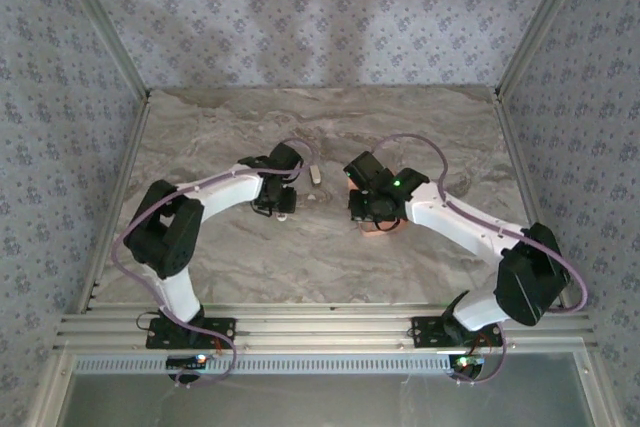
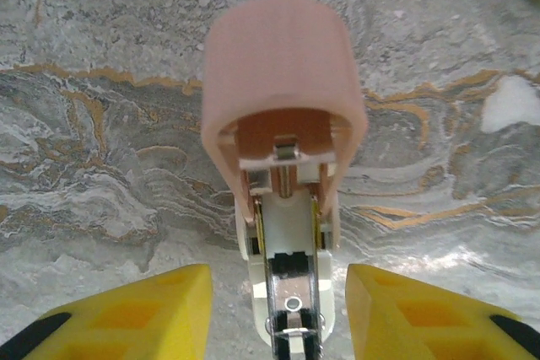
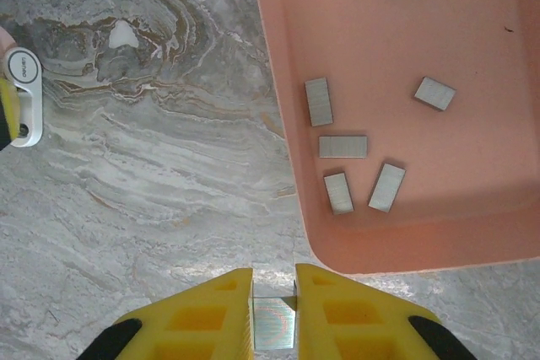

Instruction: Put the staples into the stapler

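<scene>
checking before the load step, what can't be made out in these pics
- Left wrist: near end of the stapler is cut off by the bottom edge.
- Right wrist: the staples between the right fingers are covered at the sides.
- Top external: the tray sits mostly hidden under the right arm.

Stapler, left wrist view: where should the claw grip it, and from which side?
Grip the stapler by its white lower body, left claw coming from the end opposite the raised pink lid, one finger on each long flank. That probably keeps the exposed metal rail free.
</scene>
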